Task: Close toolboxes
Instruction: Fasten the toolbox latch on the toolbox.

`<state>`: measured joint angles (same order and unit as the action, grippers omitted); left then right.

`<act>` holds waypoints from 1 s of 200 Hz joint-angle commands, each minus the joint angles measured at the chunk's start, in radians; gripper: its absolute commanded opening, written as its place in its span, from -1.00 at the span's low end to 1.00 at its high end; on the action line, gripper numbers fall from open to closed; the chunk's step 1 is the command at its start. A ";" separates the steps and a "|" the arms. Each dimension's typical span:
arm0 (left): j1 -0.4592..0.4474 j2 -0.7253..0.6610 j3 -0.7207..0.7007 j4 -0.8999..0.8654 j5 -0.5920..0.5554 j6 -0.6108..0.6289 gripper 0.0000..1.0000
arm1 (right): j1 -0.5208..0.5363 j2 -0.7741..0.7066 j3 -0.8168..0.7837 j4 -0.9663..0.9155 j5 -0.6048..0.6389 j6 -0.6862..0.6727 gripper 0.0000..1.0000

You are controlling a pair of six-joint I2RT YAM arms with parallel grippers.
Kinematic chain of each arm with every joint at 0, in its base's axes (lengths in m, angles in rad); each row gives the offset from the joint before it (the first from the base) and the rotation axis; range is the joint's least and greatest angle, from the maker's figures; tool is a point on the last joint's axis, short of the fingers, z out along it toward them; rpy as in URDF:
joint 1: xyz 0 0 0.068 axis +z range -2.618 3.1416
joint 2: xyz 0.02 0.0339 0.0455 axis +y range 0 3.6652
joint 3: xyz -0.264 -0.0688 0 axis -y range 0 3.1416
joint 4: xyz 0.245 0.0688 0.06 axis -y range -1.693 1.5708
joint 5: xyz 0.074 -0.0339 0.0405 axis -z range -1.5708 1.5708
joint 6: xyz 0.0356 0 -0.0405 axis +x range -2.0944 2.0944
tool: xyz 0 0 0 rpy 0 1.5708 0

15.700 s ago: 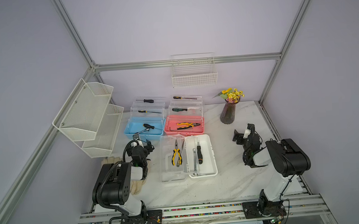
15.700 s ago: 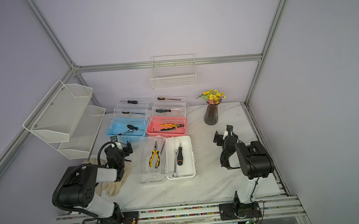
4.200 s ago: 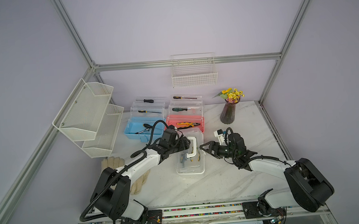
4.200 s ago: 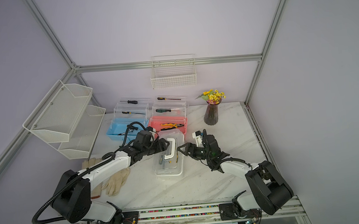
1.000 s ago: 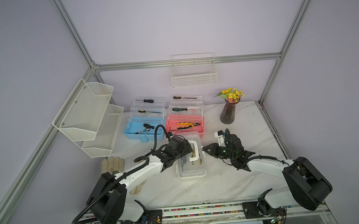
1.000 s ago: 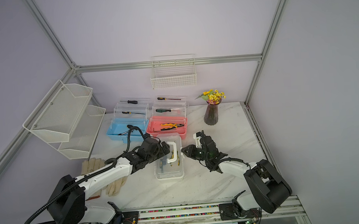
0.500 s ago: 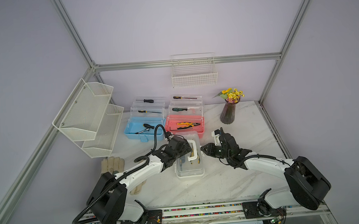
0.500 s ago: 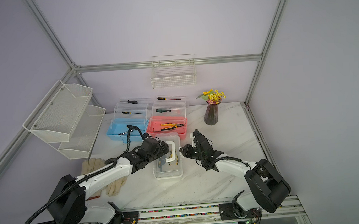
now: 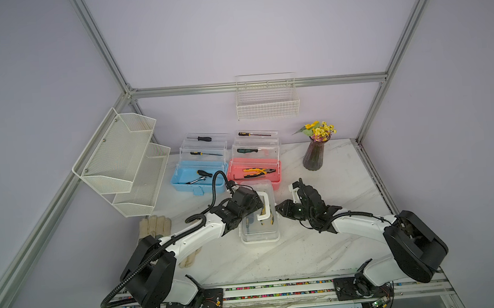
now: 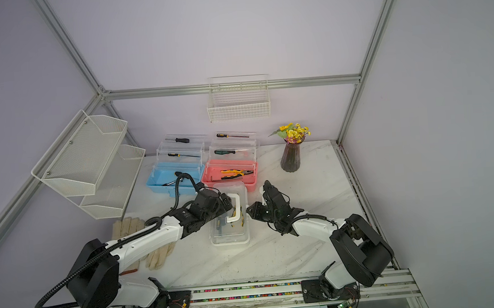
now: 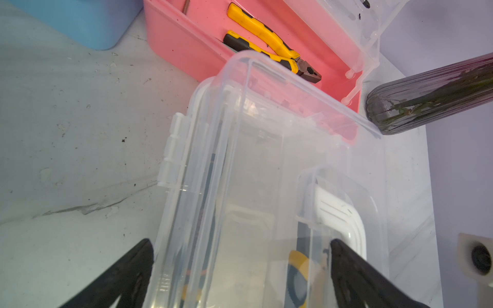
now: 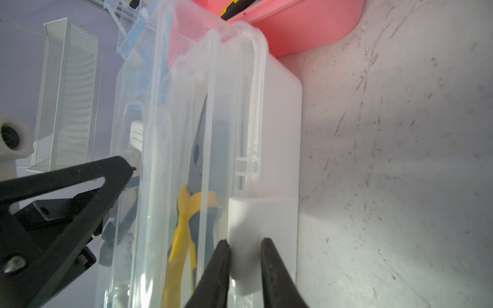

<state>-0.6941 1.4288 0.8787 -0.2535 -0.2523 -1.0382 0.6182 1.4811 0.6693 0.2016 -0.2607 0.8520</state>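
Note:
The white toolbox point(image 9: 260, 234) stands mid-table with its clear lid down and its white handle point(image 11: 338, 216) lying on top; pliers show inside. My left gripper point(image 11: 240, 242) is open wide over the lid, one finger on each side of it near the handle. My right gripper point(image 12: 245, 241) is at the box's right side, nearly shut, its fingertips point(image 12: 224, 248) against the white latch point(image 12: 277, 218). Behind it, in both top views, the blue toolbox point(image 9: 197, 180) and the pink toolbox point(image 9: 253, 176) stand open, with clear lids and trays raised.
A dark vase of yellow flowers point(image 9: 314, 156) stands at the back right. Beige gloves point(image 9: 155, 226) lie at the left, under my left arm. A white mesh shelf point(image 9: 124, 160) and a wire basket point(image 9: 267, 105) hang on the walls.
My right gripper has edged in against the white toolbox's right side and its jaws have narrowed a lot. My left gripper stays open over the lid.

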 commanded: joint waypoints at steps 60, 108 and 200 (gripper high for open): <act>-0.024 0.027 -0.039 0.049 0.122 -0.075 1.00 | 0.044 -0.017 0.009 -0.056 -0.058 -0.013 -0.30; -0.024 0.008 -0.051 0.046 0.100 -0.072 1.00 | -0.103 -0.137 0.057 -0.195 -0.069 -0.077 0.46; -0.023 0.016 -0.053 0.042 0.107 -0.072 1.00 | -0.110 -0.116 -0.001 -0.255 -0.035 -0.110 -0.69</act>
<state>-0.7063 1.4322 0.8719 -0.1623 -0.2108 -1.0607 0.4938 1.3563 0.6888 -0.0463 -0.3027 0.7433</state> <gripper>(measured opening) 0.999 0.155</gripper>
